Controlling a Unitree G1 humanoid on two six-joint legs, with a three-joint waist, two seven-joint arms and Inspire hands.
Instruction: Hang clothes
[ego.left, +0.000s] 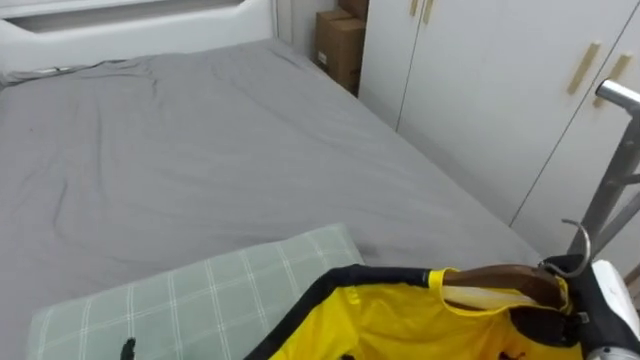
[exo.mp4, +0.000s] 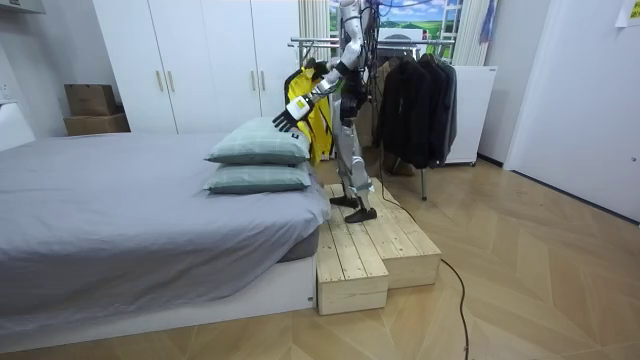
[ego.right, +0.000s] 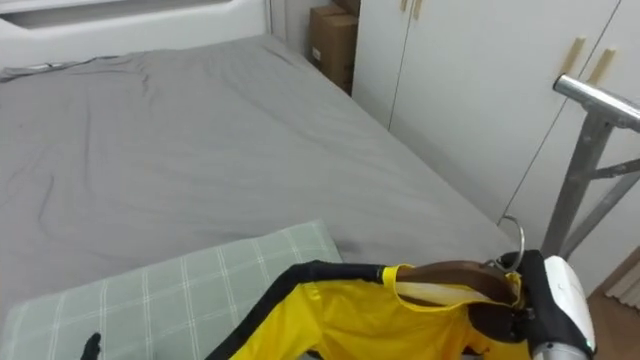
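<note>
A yellow shirt (ego.left: 400, 320) with black trim hangs on a brown wooden hanger (ego.left: 500, 279) with a metal hook (ego.left: 581, 242). My right hand (ego.left: 550, 322) is shut on the hanger just under the hook, at the lower right of the eye views. The shirt hangs beside the near end of the bed. In the room view the shirt (exo.mp4: 304, 108) is held up beside the stacked pillows. My left hand (exo.mp4: 285, 120) reaches out over those pillows with its fingers straight; a dark fingertip (ego.left: 128, 348) shows low on the left.
A grey bed (ego.left: 200, 150) stretches ahead, a green checked pillow (ego.left: 200, 290) nearest me. White wardrobe doors (ego.left: 480, 80) and cardboard boxes (ego.left: 340, 45) stand to the right. A metal clothes rack (ego.right: 600, 105) rises at the right; dark clothes (exo.mp4: 415, 100) hang on it. I stand on a wooden platform (exo.mp4: 370, 250).
</note>
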